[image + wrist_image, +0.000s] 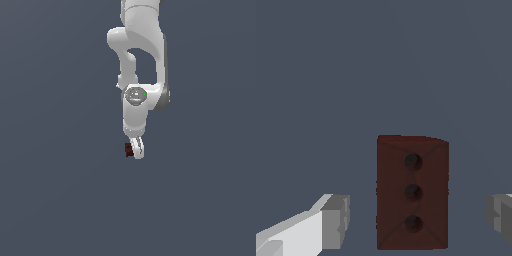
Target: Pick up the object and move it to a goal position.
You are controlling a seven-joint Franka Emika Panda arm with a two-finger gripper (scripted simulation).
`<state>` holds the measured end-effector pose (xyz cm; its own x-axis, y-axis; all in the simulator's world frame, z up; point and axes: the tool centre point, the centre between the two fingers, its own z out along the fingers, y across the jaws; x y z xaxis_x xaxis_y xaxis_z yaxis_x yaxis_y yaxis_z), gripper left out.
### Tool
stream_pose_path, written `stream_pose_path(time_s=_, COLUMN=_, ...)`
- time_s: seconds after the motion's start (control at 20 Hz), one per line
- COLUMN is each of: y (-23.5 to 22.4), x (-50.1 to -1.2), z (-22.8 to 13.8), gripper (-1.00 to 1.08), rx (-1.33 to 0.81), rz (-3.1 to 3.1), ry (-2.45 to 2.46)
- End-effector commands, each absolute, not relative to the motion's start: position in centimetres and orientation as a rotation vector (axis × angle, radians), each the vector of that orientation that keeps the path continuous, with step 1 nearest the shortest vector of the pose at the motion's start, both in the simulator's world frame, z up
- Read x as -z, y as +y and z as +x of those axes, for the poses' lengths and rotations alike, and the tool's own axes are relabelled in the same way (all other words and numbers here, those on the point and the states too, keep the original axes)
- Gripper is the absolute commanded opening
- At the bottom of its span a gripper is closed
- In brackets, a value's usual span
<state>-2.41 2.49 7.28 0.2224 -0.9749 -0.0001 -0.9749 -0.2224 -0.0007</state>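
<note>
The object point(412, 192) is a small dark red-brown block with three dark round holes in a row on the face toward the wrist camera. It stands between the fingers of my gripper point(417, 220), with a gap on each side, so the gripper is open and touches nothing. One finger pad point(336, 220) and the other finger pad point(500, 216) flank the block. In the exterior view the object point(128, 149) peeks out beside the white fingers of the gripper point(135, 149), low under the arm and mostly hidden by them.
A plain dark grey-blue surface point(60, 200) fills both views. The white arm point(140, 60) comes down from the top middle of the exterior view.
</note>
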Motion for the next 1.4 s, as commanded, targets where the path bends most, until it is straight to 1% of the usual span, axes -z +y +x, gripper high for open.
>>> stream_pose_path(time_s=0.0, y=2.5, x=-6.5, z=-2.5, gripper=1.0, rx=0.0, rz=-2.455, ry=1.96)
stream_pose_path(time_s=0.35, y=2.5, x=-3.4, z=-2.5, gripper=1.0, rx=0.0, rz=-2.452, ry=1.964)
stream_pose_path(time_s=0.6, y=2.5, x=-2.7, z=-2.5, gripper=1.0, rx=0.0, rz=-2.452, ry=1.965)
stream_pose_path(time_s=0.65, y=2.5, x=-2.7, z=-2.5, gripper=-1.0, rx=0.0, rz=-2.452, ry=1.965)
stream_pose_path(time_s=1.35, y=2.7, x=-3.1, z=-2.2, gripper=-1.0, rx=0.0, rz=-2.451, ry=1.964)
